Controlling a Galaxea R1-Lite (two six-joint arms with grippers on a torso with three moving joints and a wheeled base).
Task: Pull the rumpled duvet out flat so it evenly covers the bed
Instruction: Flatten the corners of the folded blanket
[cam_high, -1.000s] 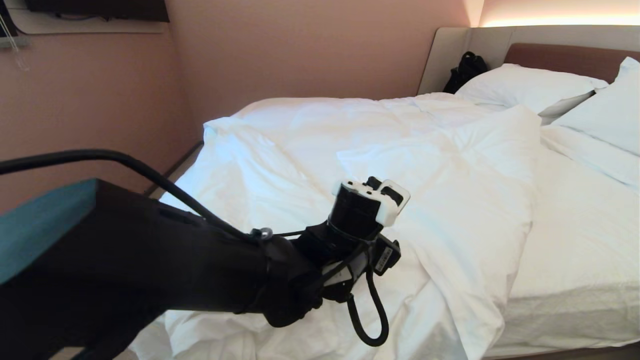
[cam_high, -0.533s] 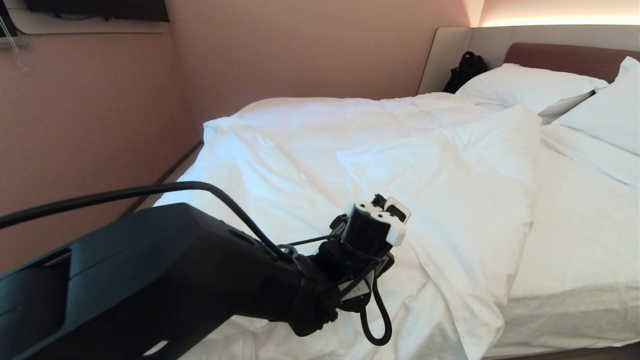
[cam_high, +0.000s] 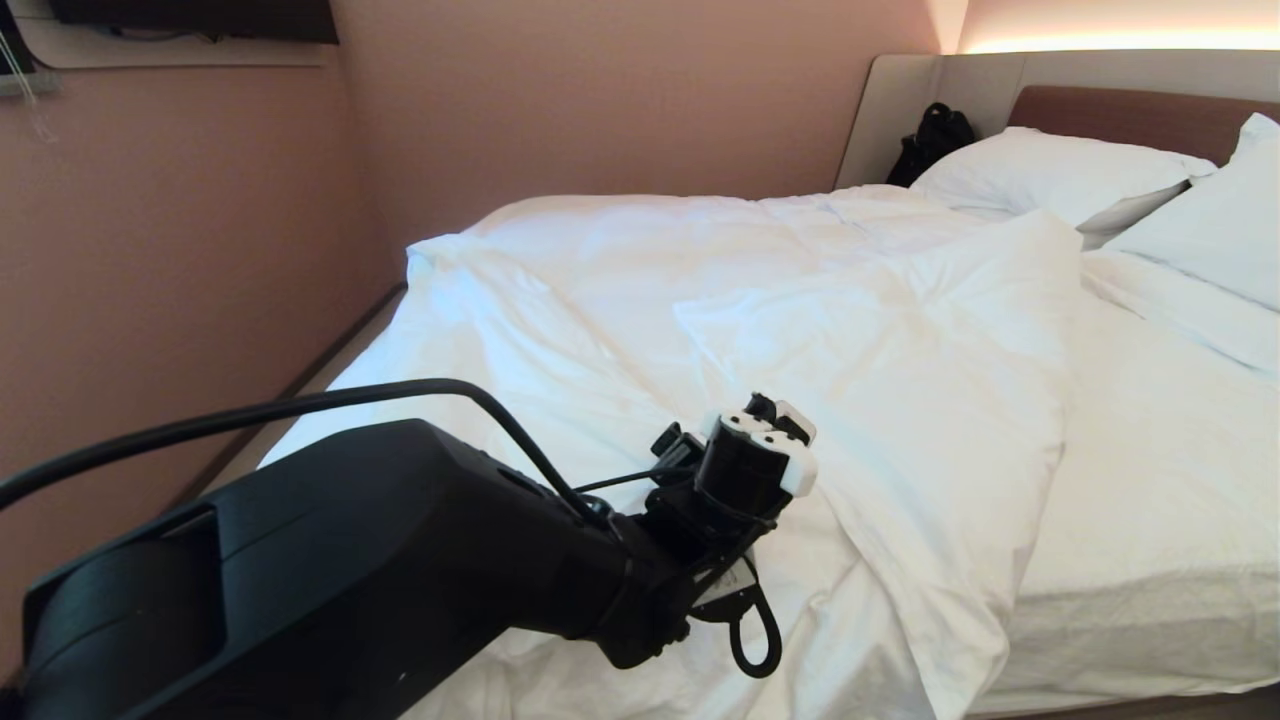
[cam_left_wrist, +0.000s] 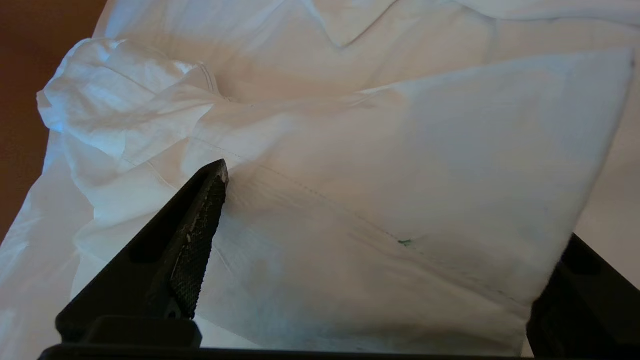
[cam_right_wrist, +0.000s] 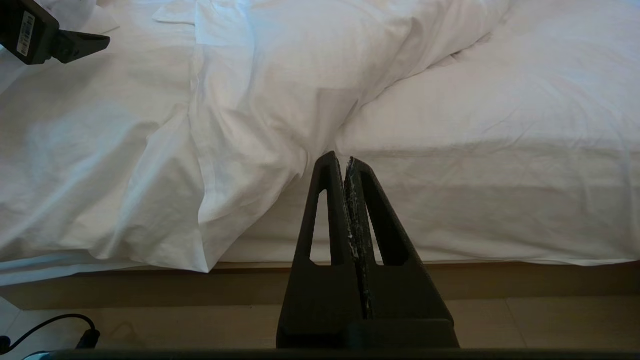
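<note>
Dusty-pink walls (cam_high: 560, 100) enclose the room, with a warm strip of light (cam_high: 1120, 42) glowing above a beige wall panel (cam_high: 900, 100). A dark fixture (cam_high: 190, 18) hangs high on the wall, and pale floor tiles (cam_right_wrist: 525, 320) carry a black cable (cam_right_wrist: 55, 327).

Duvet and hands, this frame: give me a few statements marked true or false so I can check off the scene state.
1. The duvet lies bunched to one side, leaving the sheeted mattress bare on the other. True.
2. The left hand is clamped shut on a fold of the duvet. False: it is open over the fabric and holds nothing.
3. The right hand is shut and empty, by the bed's edge. True.
4. Two pillows lie on the floor. False: they sit at the head of the bed.
5. A dark bag sits beside the headboard. True.
</note>
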